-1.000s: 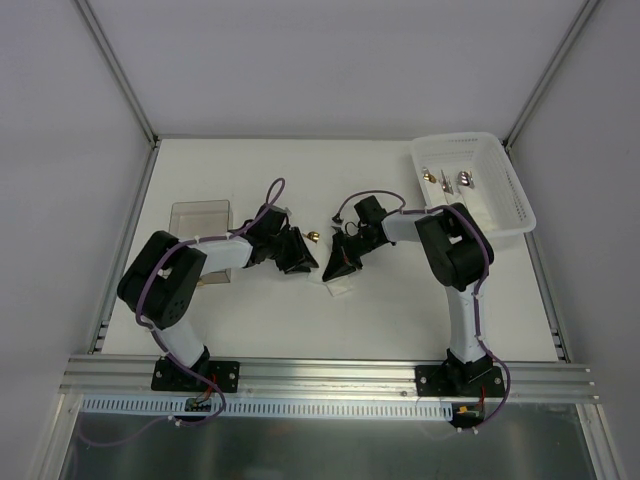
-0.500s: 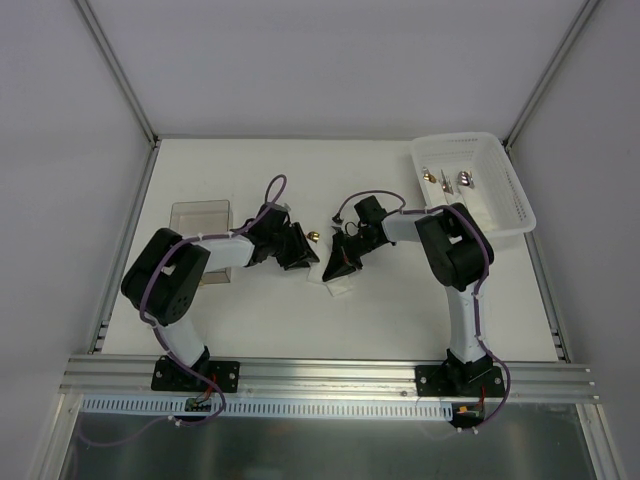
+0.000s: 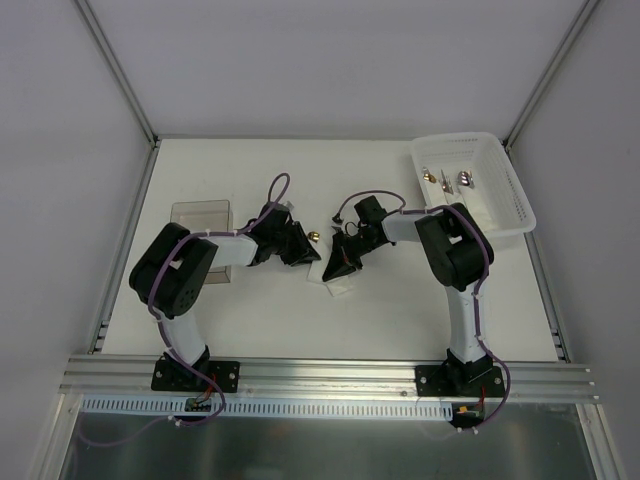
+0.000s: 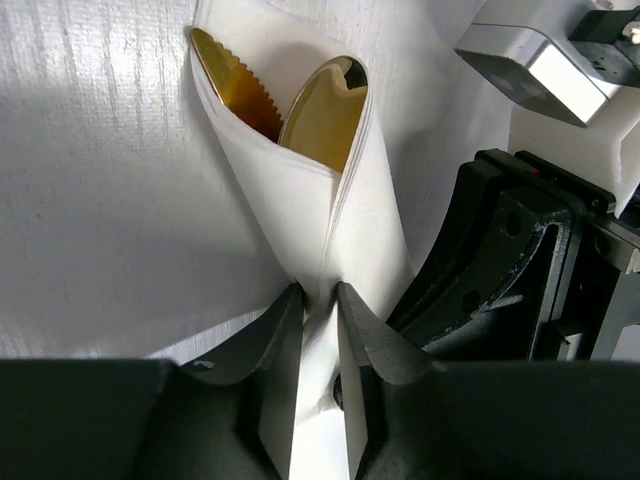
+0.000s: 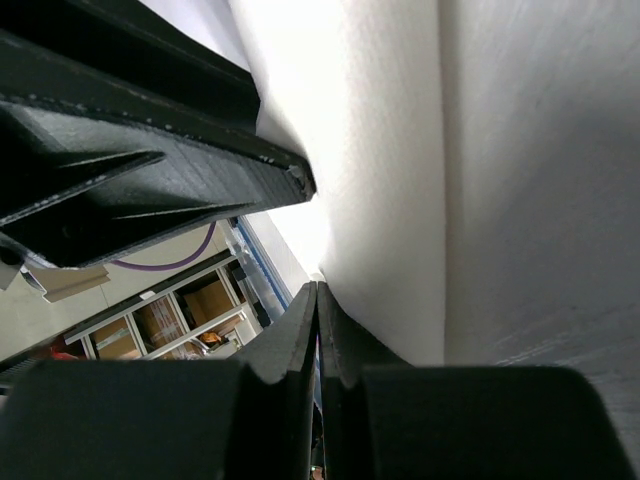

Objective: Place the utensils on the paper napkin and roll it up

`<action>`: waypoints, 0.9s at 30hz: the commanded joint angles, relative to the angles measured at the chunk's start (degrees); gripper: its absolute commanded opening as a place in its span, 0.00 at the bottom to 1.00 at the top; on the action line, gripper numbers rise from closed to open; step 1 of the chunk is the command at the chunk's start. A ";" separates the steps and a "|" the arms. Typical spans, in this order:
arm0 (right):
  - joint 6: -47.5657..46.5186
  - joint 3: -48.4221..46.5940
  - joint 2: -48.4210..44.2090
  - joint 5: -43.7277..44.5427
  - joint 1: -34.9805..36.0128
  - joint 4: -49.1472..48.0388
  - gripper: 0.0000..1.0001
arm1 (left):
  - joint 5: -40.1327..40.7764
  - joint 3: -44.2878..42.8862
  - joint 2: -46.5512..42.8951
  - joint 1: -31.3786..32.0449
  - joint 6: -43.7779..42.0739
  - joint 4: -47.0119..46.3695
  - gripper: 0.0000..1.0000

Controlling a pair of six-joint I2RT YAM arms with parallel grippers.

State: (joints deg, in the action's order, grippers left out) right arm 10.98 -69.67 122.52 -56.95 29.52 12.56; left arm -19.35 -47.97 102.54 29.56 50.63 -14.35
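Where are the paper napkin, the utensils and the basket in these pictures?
paper napkin (image 4: pixel 320 215): left wrist view, rolled cone's outer fold.
utensils (image 4: pixel 322 115): left wrist view, rounded gold head inside roll.
basket (image 3: pixel 455 139): top external view, far rim.

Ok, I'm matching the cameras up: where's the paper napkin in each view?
Top external: paper napkin, centre, between the arms' tips.
Left wrist: centre, rolled around gold utensils, pinched by the left gripper.
Right wrist: white sheet, upper middle.
Shared landmark: the left gripper.

Glossy gold utensils (image 4: pixel 322 108), matt paper napkin (image 4: pixel 292 205)
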 commanded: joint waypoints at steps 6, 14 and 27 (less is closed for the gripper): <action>-2.02 2.34 2.90 11.07 0.28 1.42 0.05 | 1.43 0.86 2.40 0.06 0.26 0.20 0.07; -3.68 2.26 -0.69 9.06 0.19 1.42 0.08 | 0.90 0.77 -0.06 -0.03 -4.12 -0.06 0.00; -10.45 -0.47 -15.02 0.61 -6.22 4.05 0.68 | -3.93 2.26 -9.64 -0.91 -9.50 -1.73 0.00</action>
State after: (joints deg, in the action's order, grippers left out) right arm 4.86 -69.14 112.29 -56.55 25.43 14.11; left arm -20.16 -46.35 96.79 29.45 44.10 -14.52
